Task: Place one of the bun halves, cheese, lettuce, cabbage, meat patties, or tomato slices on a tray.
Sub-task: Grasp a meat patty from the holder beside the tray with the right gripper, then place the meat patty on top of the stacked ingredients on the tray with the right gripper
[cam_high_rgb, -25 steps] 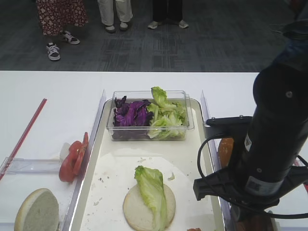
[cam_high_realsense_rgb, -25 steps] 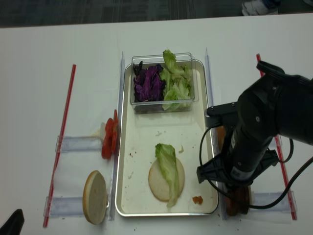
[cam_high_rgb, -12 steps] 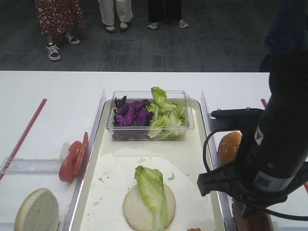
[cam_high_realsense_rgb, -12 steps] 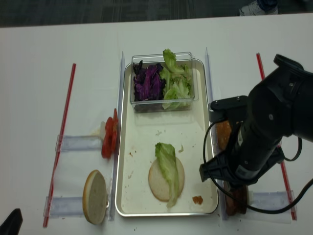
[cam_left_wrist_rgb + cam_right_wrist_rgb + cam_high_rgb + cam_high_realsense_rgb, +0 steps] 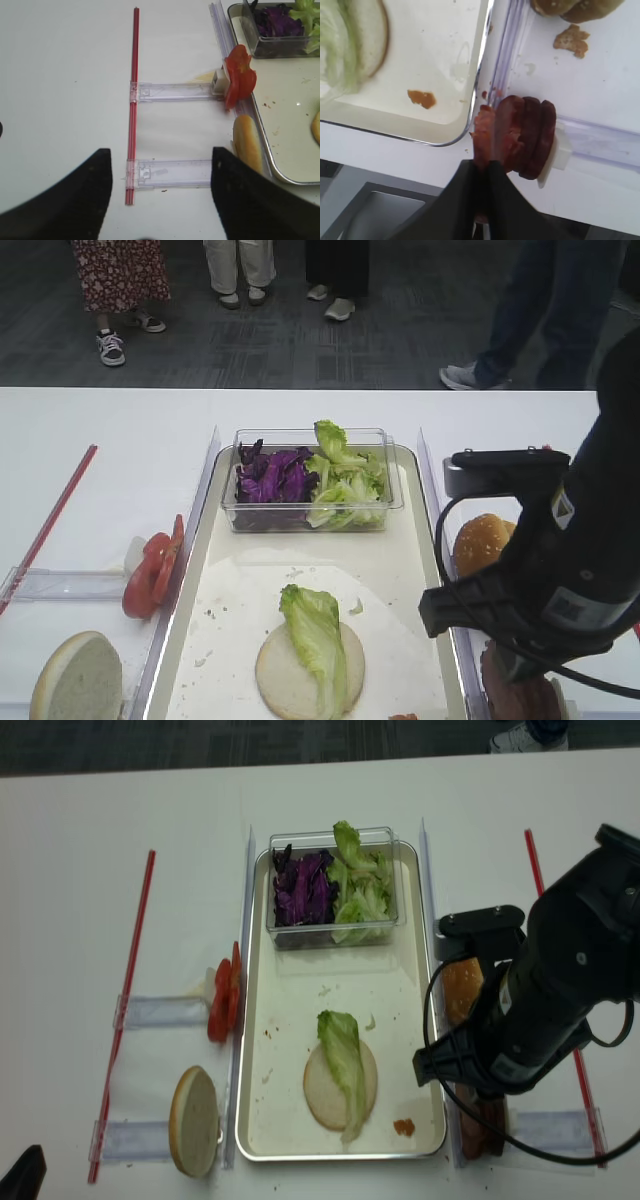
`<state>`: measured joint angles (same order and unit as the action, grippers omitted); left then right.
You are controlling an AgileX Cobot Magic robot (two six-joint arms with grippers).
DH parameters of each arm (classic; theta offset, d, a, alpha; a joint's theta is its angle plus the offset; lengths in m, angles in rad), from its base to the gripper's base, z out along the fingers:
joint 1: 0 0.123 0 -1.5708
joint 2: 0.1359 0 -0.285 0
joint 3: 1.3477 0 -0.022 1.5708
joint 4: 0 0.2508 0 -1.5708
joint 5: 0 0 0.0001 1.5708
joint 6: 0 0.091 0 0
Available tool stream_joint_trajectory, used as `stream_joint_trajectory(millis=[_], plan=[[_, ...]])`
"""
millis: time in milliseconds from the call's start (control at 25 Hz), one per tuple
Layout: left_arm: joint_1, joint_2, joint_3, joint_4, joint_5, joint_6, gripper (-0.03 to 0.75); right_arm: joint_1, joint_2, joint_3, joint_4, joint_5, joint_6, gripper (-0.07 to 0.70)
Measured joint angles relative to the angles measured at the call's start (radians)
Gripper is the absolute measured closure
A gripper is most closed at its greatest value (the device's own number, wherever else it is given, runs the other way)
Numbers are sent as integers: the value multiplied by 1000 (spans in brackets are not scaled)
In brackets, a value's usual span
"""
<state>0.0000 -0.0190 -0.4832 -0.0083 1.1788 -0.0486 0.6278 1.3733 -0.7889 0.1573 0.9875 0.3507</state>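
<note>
Legible markings: none confirmed.
The right arm (image 5: 560, 550) carries two small stickers, one white and yellow, one grey, both too small and blurred to read; no print shows on the tray (image 5: 425, 540) or counter (image 5: 110, 440).

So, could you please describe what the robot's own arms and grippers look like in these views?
The right arm is bulky, matte black and rounded, with a black cable looping beside it, a small white label and a yellow mark on its housing. The right gripper has black tapered fingers. The left gripper shows as two broad, dark, blurred finger shapes.
</note>
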Motion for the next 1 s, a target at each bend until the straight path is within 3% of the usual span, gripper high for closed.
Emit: stream_joint_trajectory(millis=[1000], plan=[[0,0,0,0,0,-2,303,0,-149,0,6,52,-2,553]])
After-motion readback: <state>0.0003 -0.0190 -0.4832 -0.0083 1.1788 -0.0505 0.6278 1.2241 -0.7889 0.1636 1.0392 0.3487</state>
